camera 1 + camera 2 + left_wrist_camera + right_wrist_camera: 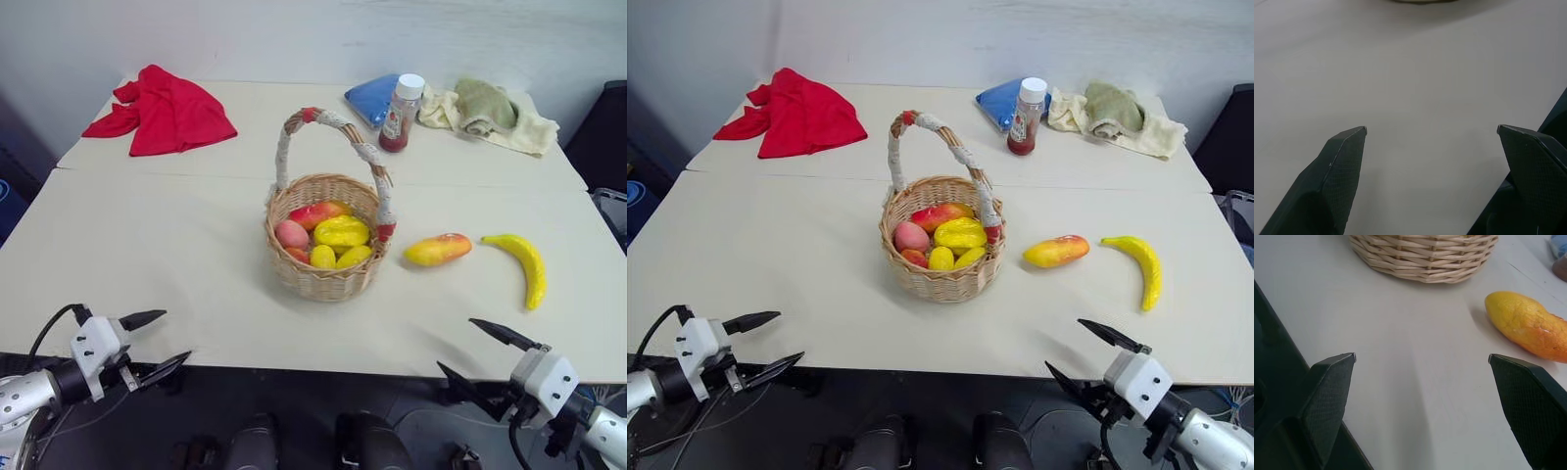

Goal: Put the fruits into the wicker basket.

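The wicker basket (326,245) stands mid-table and holds small fruits (328,238): yellow, red and pink pieces. Just right of the basket lies the mango (438,250), and beyond it, farther from the basket, the banana (522,264). Behind the basket stands a sauce bottle (401,114); its label is too small to read. The left gripper (154,343) and right gripper (478,353) hover near the table's front edge, fingers spread wide, holding nothing.
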Controlling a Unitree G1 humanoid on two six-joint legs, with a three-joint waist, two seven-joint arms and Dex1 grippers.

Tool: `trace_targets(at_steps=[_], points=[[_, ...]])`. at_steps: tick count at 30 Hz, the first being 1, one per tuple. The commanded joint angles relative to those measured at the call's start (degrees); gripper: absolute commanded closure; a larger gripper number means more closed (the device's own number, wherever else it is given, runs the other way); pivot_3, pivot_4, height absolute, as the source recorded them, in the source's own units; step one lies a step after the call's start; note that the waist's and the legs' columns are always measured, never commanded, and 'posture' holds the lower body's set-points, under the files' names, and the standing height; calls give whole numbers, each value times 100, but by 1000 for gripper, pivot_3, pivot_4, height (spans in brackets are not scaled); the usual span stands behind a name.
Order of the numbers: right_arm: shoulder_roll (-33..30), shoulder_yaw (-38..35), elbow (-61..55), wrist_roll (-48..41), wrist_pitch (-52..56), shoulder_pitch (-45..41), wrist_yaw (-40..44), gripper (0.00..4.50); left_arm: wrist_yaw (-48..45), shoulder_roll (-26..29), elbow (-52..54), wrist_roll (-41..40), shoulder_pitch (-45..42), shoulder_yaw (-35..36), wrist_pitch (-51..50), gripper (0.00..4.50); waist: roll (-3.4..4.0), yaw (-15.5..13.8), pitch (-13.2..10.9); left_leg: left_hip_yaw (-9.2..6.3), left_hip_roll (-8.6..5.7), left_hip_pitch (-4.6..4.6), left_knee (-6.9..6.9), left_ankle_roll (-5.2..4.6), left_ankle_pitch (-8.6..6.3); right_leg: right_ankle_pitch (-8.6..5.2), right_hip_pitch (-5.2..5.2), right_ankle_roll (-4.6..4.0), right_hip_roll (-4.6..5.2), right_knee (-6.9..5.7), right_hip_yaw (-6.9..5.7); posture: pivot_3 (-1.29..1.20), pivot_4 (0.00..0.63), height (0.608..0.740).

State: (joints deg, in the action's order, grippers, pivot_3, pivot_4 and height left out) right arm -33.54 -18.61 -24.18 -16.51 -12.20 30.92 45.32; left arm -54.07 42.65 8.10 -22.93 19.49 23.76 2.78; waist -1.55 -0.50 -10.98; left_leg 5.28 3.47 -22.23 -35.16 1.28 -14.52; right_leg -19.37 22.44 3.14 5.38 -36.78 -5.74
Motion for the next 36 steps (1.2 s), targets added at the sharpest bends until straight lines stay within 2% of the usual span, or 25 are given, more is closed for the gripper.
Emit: trace_targets(at_steps=[1,5,9,12,14,18,24,28,32,36], points=[[73,-163,-345,-120,261,-52,-291,20,-106,85,29,-163,-143,54,-140,0,0,10,0,0,1,0,0,0,0,0,1,-1,-2,-1,0,0,150,740],[102,-51,-472,-137,459,-147,-406,20,-286,118,116,-521,-327,69,-605,0,0,27,0,1,7,1,0,1,0,1,1,-4,-8,-1,0,0,150,740],[-272,-46,-757,-422,1158,-838,-409,20,-578,404,472,-1185,-852,-74,-1527,0,1,50,-2,1,9,-2,-13,0,2,4,1,-6,-9,-8,-1,0,150,740],[-1104,69,-407,-283,1886,-2063,-197,20,-658,455,715,-1377,-1256,-252,-1796,0,7,77,-5,13,8,4,-22,-3,3,13,-2,-6,-6,-10,8,0,150,740],[-1582,411,44,-77,2257,-2924,-6,20,-750,453,814,-1508,-1501,-355,-1929,0,7,95,-5,22,12,4,-23,-5,4,17,3,-7,-9,-10,11,0,150,740],[-1927,1388,1087,574,2387,-4234,345,20,-721,407,999,-1781,-1999,-554,-2326,0,4,50,-5,14,20,-3,-19,6,1,11,11,-13,-22,-13,0,0,150,740],[-1759,2562,2885,1742,1858,-5653,512,20,-582,396,1358,-1900,-2530,-862,-2793,0,11,71,-9,24,25,-25,-66,13,1,13,18,-2,-36,-21,-4,0,150,740],[-1617,2963,3951,2155,1660,-6321,639,20,-456,406,1472,-2027,-2698,-794,-3031,0,13,117,-10,42,27,-18,-92,3,-6,22,13,13,-38,-28,-4,0,150,740],[-1359,3240,5047,2516,1022,-6736,572,20,-173,186,1619,-2499,-2802,-601,-3307,0,13,146,-10,37,29,-16,-93,2,-7,24,9,12,-39,-31,23,0,150,740],[-1009,3183,5695,2574,635,-6882,326,958,-116,191,1673,-2447,-2718,-627,-3310,0,1,183,-2,37,34,-10,-97,27,3,24,1,12,-48,-31,37,0,150,740]])
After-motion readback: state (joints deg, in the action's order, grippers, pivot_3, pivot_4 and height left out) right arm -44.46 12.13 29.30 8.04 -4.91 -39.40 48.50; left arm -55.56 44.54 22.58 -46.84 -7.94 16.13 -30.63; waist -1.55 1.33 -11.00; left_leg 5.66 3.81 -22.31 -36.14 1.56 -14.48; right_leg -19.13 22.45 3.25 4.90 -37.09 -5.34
